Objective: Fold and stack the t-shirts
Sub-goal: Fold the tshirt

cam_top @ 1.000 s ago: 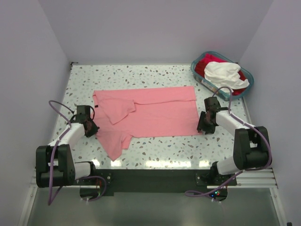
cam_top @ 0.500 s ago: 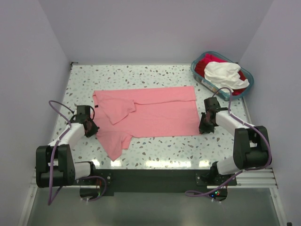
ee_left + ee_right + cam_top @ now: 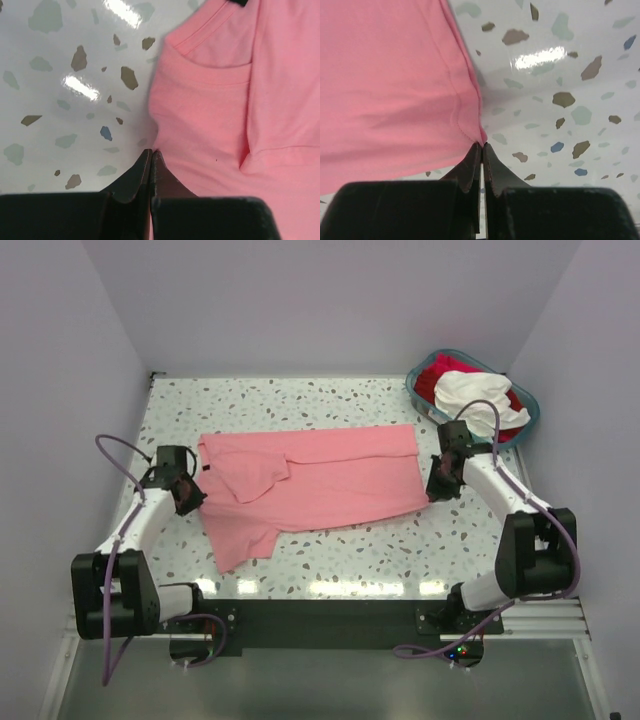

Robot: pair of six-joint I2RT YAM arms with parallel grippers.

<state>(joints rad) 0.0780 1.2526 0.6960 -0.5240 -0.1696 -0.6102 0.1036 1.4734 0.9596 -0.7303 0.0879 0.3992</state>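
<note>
Salmon-pink cloth is nipped in both my pincers. R pincer (image 3: 481, 146): tips pressed together on the hem corner of the salmon-pink tee (image 3: 310, 485), at its right-hand near corner in the top view. The stitched hem line runs straight into the tips, and a soft shadow lies on the worktop (image 3: 340, 550) just beside that edge. L pincer (image 3: 151, 152): tips likewise pressed together, w/ the tee's left edge caught btwn them, and a stitched band curves off above them in the wrist view.

Outward from there, the tee lies spread across the middle of the speckled worktop, long way L to R. Its neck end is toward my L arm and its hem toward my R arm. A small dark neck tag (image 3: 204, 468) shows at the left end, close to the L pincer. One sleeve is folded over onto the body; the other points toward the near edge. The far edge lies straight, and the near edge slants up toward the R pincer.

At the far right corner, beyond my R arm, is a teal basket (image 3: 411, 388). In it a white tee (image 3: 470, 390) is bunched on top of a red tee (image 3: 432, 375).
</note>
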